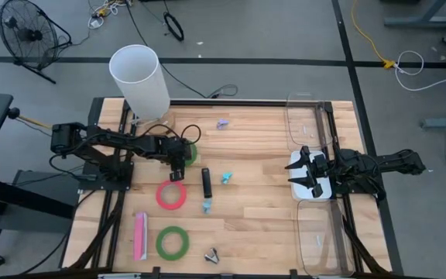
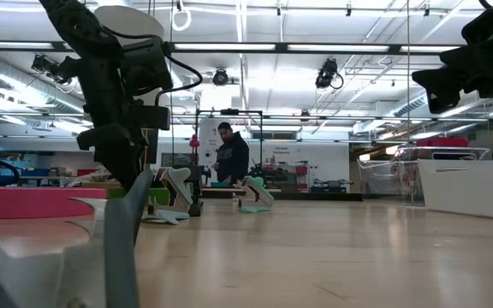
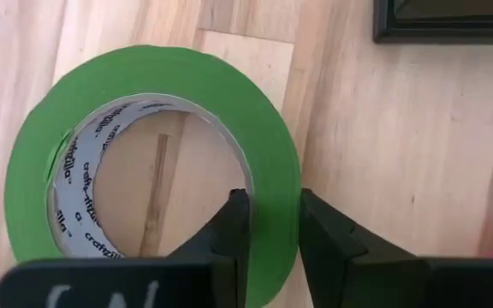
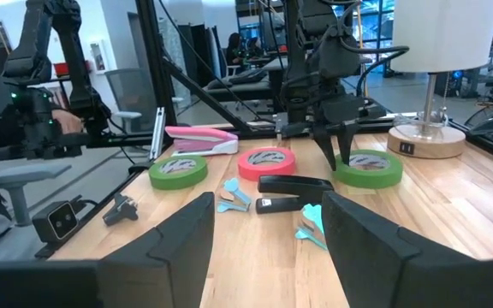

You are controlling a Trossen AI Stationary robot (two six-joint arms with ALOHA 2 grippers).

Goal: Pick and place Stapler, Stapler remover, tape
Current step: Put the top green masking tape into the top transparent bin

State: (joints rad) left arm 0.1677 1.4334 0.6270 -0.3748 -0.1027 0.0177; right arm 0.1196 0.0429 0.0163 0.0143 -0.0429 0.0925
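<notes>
Straddling the wall of the green tape roll (image 3: 152, 162) near the lamp (image 1: 139, 77), my left pincer (image 3: 268, 224) has closed, fingers touching it on both sides, before lifting straight.

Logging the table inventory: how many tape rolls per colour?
Green tape: 2, one straddled by the left hand at its wall, one near the front edge
Red-pink tape: 1
Total: 3 rolls
</notes>
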